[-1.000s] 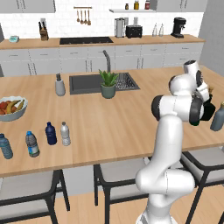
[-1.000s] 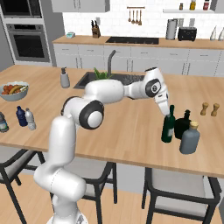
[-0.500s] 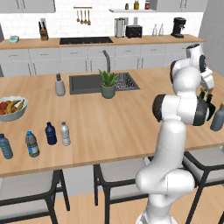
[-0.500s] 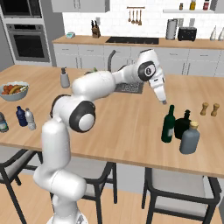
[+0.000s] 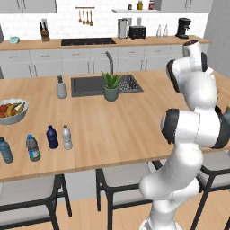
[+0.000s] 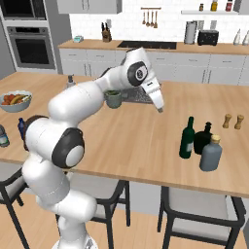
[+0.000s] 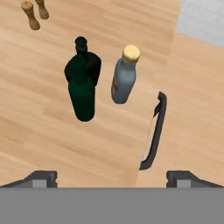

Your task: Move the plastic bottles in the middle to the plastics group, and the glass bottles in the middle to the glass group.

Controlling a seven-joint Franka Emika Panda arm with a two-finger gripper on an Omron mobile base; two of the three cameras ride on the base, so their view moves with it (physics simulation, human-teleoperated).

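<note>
Claw (image 6: 160,110) hangs empty above the wooden bench (image 6: 126,141), its two dark tips spread wide apart at the bottom of the hand view. From it, at about four o'clock in the right base view, the tall dark green glass bottle with a narrow neck (image 6: 186,138) stands upright, touching or just beside the squat black round bottle (image 6: 203,139); the plain grey-blue bottle with a tan cap (image 6: 211,153) is just beside those.

Far across the bench in the left base view, at nine o'clock from the arm, sit the small dark navy plastic bottle (image 5: 52,137) and the small clear greyish bottle with a white cap (image 5: 67,137), near one blue-labelled clear water bottle and one blue-tinted bottle.

Likely risk: the small bottles stand close together, so a wide claw may topple the neighbour.

Count: three glass bottles, four plastic bottles, two wooden pepper mills (image 6: 232,121).
</note>
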